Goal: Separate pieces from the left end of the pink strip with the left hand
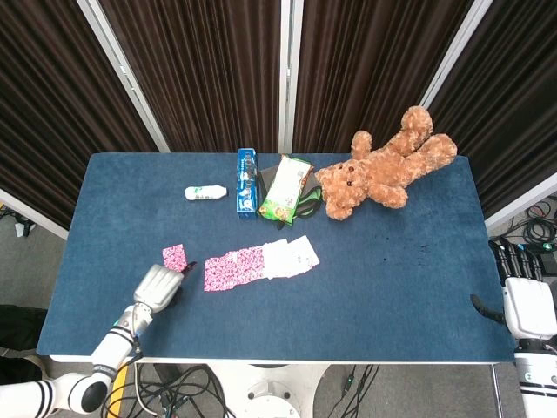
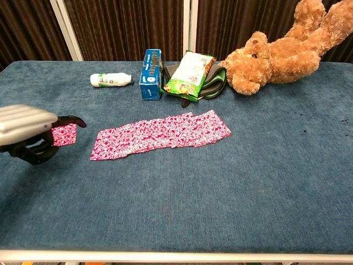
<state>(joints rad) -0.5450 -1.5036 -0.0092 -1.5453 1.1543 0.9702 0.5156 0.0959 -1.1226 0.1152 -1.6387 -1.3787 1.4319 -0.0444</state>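
The pink strip point(image 1: 233, 267) point(image 2: 162, 134) lies flat at mid-table, and in the head view its right end shows white. One separated pink piece point(image 1: 174, 256) point(image 2: 65, 134) lies to its left, with a gap of bare cloth between them. My left hand point(image 1: 161, 286) point(image 2: 26, 128) sits low beside that piece. Its fingers stretch out over the piece's near edge and hold nothing. A dark fingertip point(image 2: 78, 121) points toward the strip. My right hand point(image 1: 522, 299) stays off the table's right edge, fingers straight and empty.
Along the back stand a white bottle point(image 2: 110, 80), a blue box point(image 2: 149, 67), a green snack bag point(image 2: 190, 72) on a dark pouch, and a brown teddy bear point(image 2: 281, 47). The blue table point(image 2: 231, 187) stretches wide in front and to the right.
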